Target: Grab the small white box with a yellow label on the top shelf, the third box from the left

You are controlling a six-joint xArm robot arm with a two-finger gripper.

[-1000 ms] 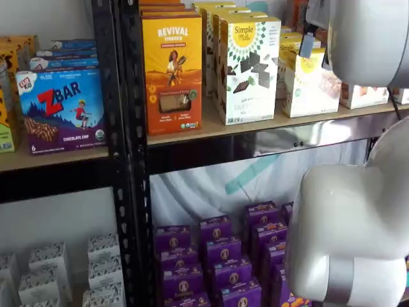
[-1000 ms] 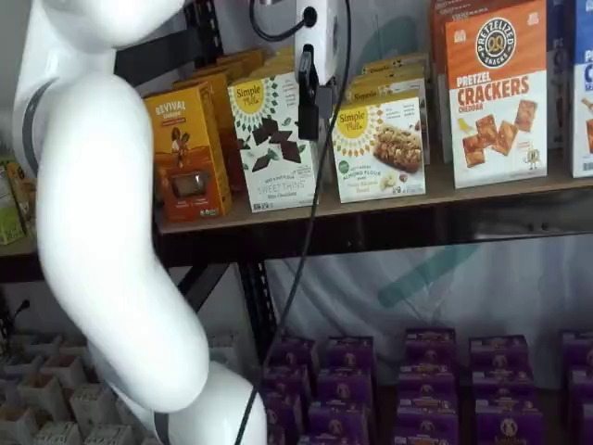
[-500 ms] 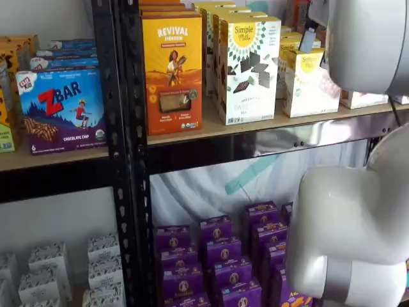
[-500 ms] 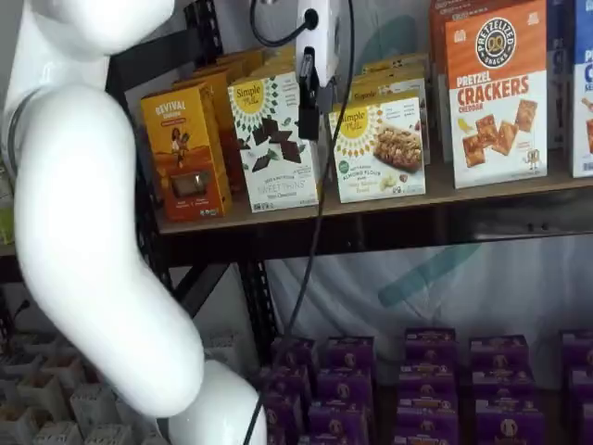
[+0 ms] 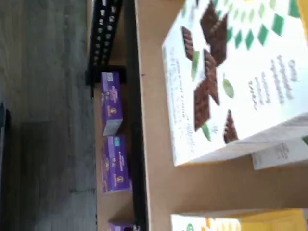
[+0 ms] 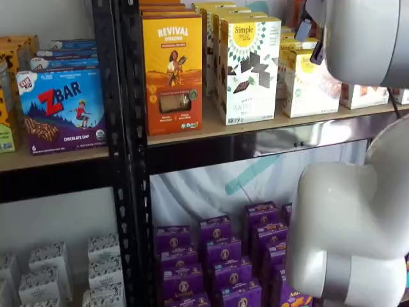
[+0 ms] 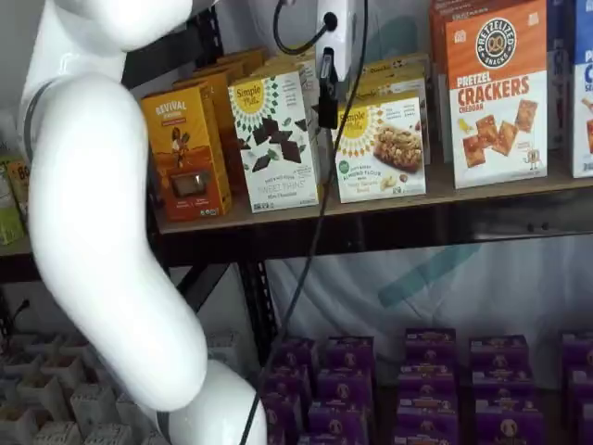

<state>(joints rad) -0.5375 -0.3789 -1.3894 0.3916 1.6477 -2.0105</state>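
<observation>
A: Where's my gripper?
B: In a shelf view it hangs from the white body, black fingers side-on in front of the gap between the tall white chocolate carton and the small white box.
A: How wide am I? Holding anything?
B: Open, but can't tell how wide. Holding nothing. Only a dark finger edge shows in that view, no readable gap. Nothing seen in it. In the other shelf view the white arm covers most of it, but the fingertips show apart.
A: Target location?
B: The small white box sits on the top shelf, front row, between the chocolate carton and the orange-and-white crackers carton. Upright, face out. In a shelf view it's partly behind my arm.
A: Wrist view?
B: Turned sideways. Chocolate carton fills it, tan board beside, purple boxes beyond the edge, lower down.
</observation>
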